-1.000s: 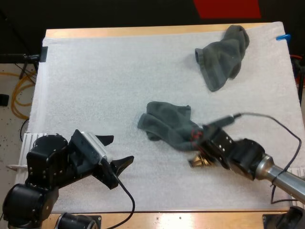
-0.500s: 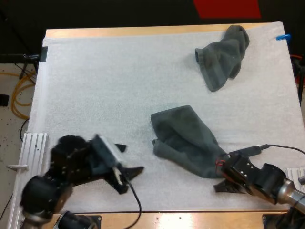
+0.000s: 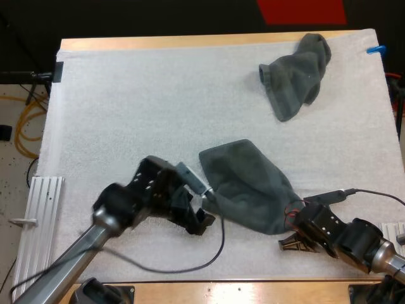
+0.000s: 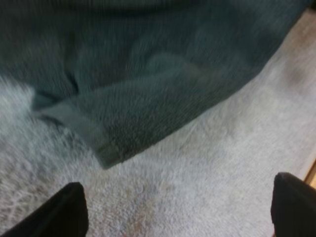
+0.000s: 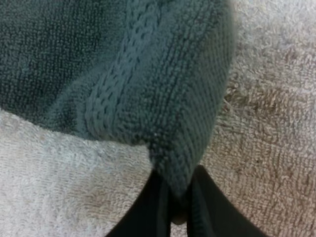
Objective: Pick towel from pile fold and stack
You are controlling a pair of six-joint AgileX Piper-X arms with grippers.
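Observation:
A dark grey-green towel lies spread near the front middle of the mat. My right gripper is shut on its near right corner; the right wrist view has the towel's hemmed corner pinched between the fingers. My left gripper is at the towel's near left edge, open. In the left wrist view its fingertips stand wide apart over bare mat, just short of the towel's hem. A second, crumpled towel sits at the far right.
The white mat covers most of the wooden table. A ribbed metal block stands off the mat's left front edge. The table's front edge runs close behind both grippers.
My left arm has swung right and forward to the towel's left edge. The right gripper, after dragging the towel corner toward the front right, has held nearly still; the towel lies spread wider.

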